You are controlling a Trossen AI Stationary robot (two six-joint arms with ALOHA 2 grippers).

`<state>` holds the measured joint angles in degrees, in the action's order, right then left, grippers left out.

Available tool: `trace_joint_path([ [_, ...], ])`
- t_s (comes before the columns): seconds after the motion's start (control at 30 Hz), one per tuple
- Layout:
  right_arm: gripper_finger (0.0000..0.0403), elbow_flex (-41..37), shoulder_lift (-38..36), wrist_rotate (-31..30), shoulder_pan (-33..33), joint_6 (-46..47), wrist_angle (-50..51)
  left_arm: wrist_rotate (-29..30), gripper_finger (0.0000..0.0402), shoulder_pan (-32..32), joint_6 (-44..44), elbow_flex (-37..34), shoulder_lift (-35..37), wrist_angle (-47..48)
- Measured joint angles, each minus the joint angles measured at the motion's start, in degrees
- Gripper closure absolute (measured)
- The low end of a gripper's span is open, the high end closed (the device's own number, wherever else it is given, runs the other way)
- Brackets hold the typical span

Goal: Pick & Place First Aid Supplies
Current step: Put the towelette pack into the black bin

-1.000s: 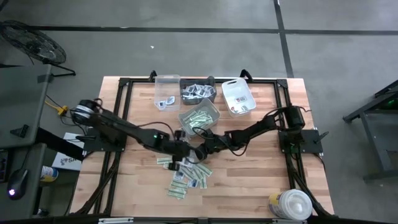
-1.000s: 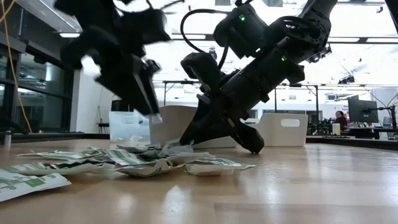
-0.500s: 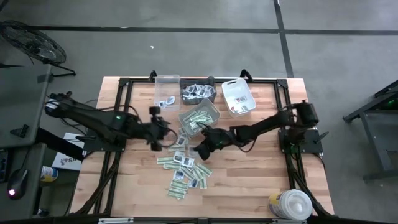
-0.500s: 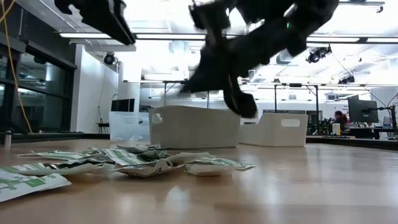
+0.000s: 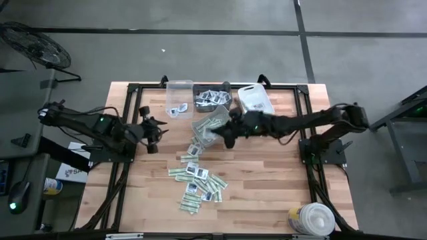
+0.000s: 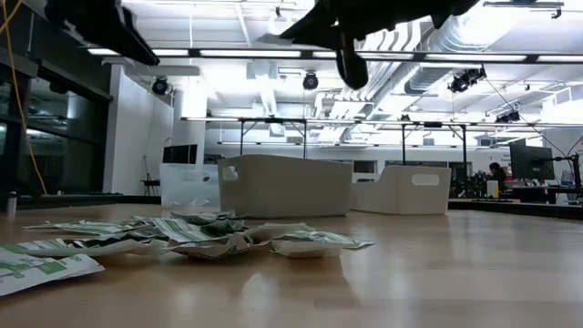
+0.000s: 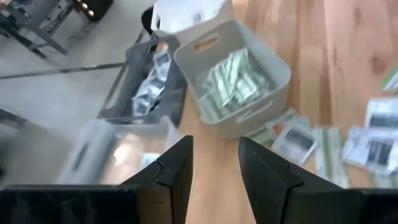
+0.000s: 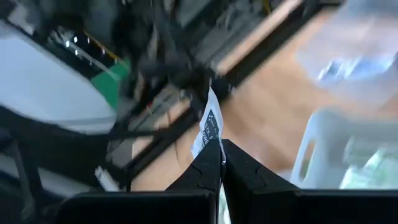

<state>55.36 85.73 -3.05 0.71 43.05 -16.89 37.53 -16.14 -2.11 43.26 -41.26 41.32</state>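
Observation:
The first aid supplies (image 5: 197,180) lie in a loose heap mid-table, green-and-white strips and white squarish packets (image 6: 196,235). My right gripper (image 5: 225,139) hangs high above the table (image 6: 351,66), at the near right corner of the grey bin (image 5: 213,125) of green strips. It is shut on one white packet with dark print (image 8: 208,124). My left gripper (image 5: 153,134) hovers at the table's left, open (image 7: 214,171), with nothing between its fingers. My right gripper pinches the white packet by one end (image 8: 211,139) between its two fingertips. The fingers come from the table's right, slanting a little downward. The rest of the packet sticks out past the tips, lifted clear of the table and bins.
At the far edge stand a clear bin (image 5: 179,95), a dark bin of white packets (image 5: 212,99) and a white bin (image 5: 255,104). A big round white tub (image 5: 311,219) sits at the near right corner. Bare wood lies to the left and right of the heap.
My right gripper has risen from the heap with the white packet and gone toward the far edge, up to the grey bin. My left gripper has lifted off the heap and drawn back toward the table's left edge.

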Motion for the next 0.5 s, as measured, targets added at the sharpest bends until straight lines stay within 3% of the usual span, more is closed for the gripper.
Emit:
trace_joint_path([
  [0.23, 0.0403, 0.1, -4.6, 1.5, 7.9, -4.5, 0.8, -4.1, 0.0273, 0.0, -4.3, -13.9, 8.2, -14.1],
  [0.5, 0.0402, 5.4, -4.6, 4.1, 16.3, -11.1, 8.2, -8.8, 0.0273, 0.0, -9.0, -24.1, 10.3, -25.9],
])
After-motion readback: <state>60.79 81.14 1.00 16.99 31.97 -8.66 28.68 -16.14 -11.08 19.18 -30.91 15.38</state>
